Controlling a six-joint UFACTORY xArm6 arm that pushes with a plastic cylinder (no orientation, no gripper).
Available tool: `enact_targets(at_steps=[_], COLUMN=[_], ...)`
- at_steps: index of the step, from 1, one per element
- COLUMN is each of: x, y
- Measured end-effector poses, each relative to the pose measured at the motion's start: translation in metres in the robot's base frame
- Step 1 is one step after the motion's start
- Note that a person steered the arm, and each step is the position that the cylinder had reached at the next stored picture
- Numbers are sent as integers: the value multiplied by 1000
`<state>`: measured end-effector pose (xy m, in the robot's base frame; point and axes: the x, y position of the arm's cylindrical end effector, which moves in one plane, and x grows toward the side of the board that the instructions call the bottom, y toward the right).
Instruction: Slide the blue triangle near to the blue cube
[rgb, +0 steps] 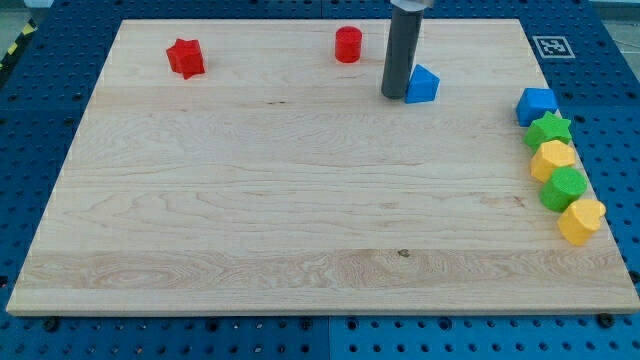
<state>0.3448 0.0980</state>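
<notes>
Red star (185, 57): upper left of the surface (300, 200), lying alone.
Red cylinder (347, 45): upright, near the top edge.
My tip (395, 95): touching the left side of the blue triangle; the rod carries no claw, so no claw state can be told.
Blue triangle (422, 85): upper centre-right, apex pointing toward the view's top; long axis cannot be told.
Blue cube (536, 105): right edge, well apart from the triangle.
Right-edge column: green star (549, 130), yellow block (552, 158), green block (564, 188), yellow block (581, 220), each touching the next.
</notes>
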Motion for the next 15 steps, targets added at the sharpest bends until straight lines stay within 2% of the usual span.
enact_targets(at_steps=[4,8,10,15], x=[-3,-15,0,-18], y=[64,85,90,112])
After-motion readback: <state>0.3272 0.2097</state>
